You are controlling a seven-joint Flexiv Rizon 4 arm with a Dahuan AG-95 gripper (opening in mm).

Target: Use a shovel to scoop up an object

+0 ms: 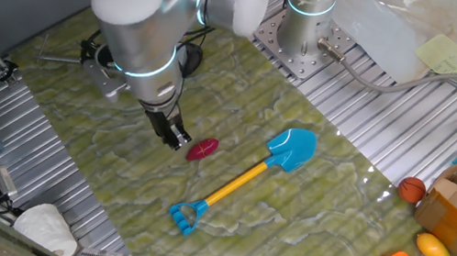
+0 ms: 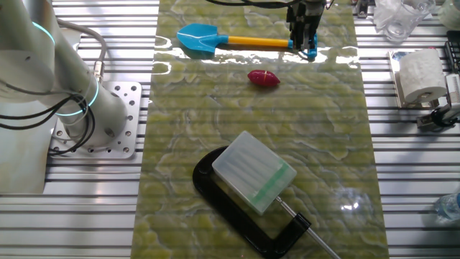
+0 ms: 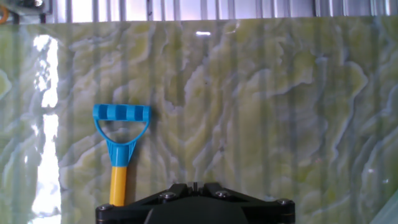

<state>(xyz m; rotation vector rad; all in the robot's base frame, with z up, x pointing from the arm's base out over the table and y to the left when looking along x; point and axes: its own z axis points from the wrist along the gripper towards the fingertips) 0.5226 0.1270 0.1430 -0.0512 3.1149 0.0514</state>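
You see a bright blue plastic shovel (image 1: 293, 149) with a thin yellow shaft, a dark red oval piece (image 1: 201, 149), and a green-yellow marbled mat (image 1: 242, 98).

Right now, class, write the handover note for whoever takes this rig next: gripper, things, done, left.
Gripper: holds nothing, hangs above the mat; its fingers are closed.
Shovel: flat on the green mat, untouched, handle end showing in the hand view.
Red object: on the mat beside the shovel, apart from it.
Done: nothing.
Left: grasp the shovel, scoop up the object.
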